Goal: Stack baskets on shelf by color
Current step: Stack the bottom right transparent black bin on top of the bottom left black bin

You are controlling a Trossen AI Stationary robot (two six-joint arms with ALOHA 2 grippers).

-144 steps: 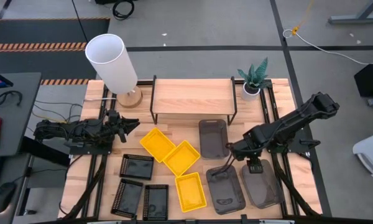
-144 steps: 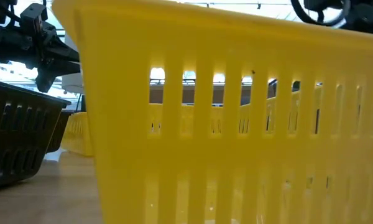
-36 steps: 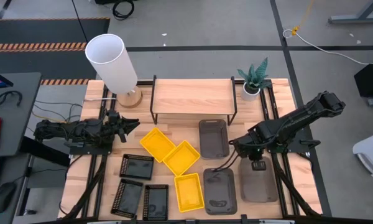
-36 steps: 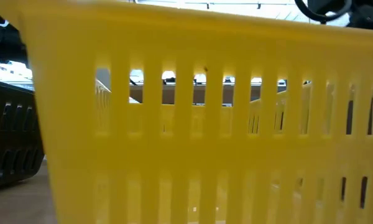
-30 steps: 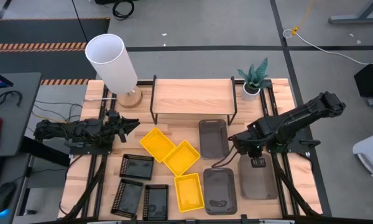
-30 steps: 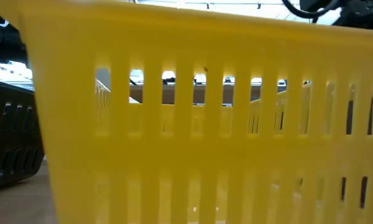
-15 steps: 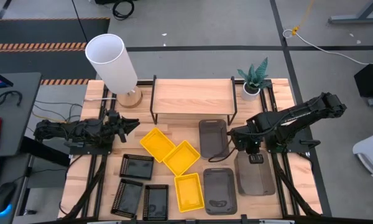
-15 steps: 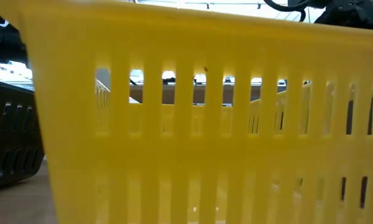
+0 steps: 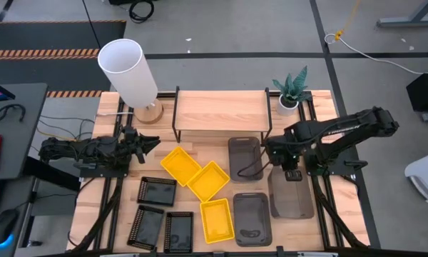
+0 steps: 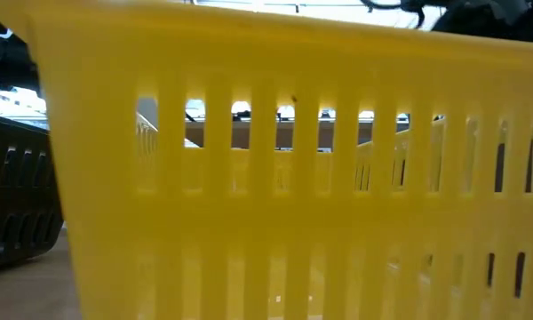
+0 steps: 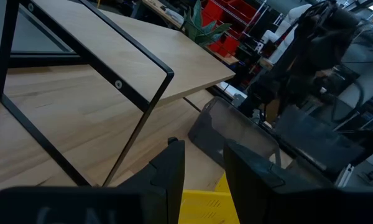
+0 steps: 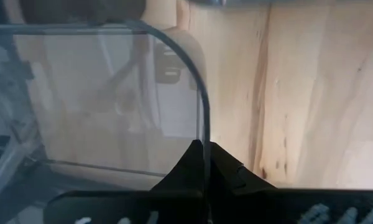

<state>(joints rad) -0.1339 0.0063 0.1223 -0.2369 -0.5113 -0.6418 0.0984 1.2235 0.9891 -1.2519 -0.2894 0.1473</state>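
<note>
Now the right gripper (image 9: 288, 173) has its fingers pinched on the rim of a smoky-grey basket (image 9: 292, 194), which hangs in front of the shelf (image 9: 221, 109), off its right front leg; the right wrist view shows the thin wall caught between the two dark fingers (image 12: 188, 163). A second grey basket (image 9: 244, 158) lies just in front of the shelf, and a third (image 9: 251, 218) farther forward. Three yellow baskets (image 9: 200, 183) sit in front of the shelf's middle (one fills the low view), and three black baskets (image 9: 157, 191) farther out, toward its left. The left gripper (image 9: 148, 143) waits beside the shelf's left end, fingers slightly apart.
</note>
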